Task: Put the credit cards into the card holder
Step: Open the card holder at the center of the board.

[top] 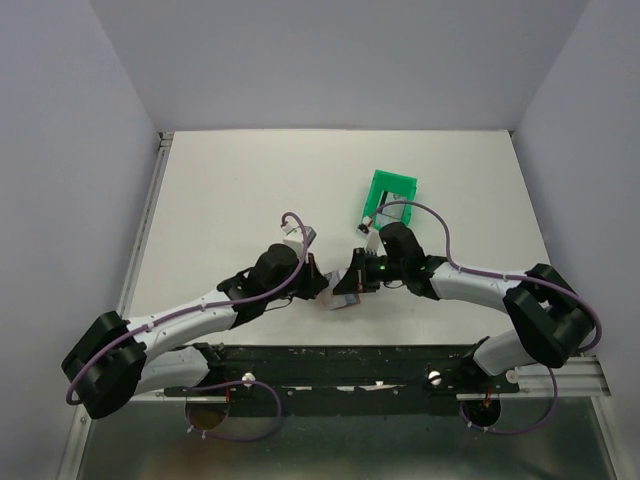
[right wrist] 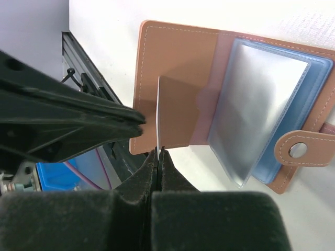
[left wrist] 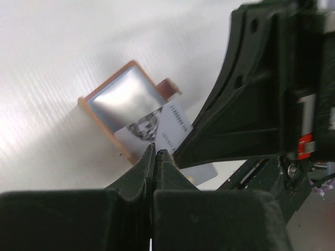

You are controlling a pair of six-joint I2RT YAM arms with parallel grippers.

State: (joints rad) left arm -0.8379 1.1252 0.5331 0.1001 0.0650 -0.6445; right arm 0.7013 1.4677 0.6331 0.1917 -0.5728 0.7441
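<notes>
Bearing card holder (right wrist: 178, 68), white table (top: 230, 190), grey walls (top: 330, 60)

Left end effector (left wrist: 155, 149) against right end effector (right wrist: 158, 151) over card holder (right wrist: 172, 63); green bin (top: 390, 195) beyond, open table (top: 220, 200) leftward.

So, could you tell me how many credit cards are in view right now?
1: a card pinched in the right gripper, over the open holder. More may be hidden in the green bin.
</notes>
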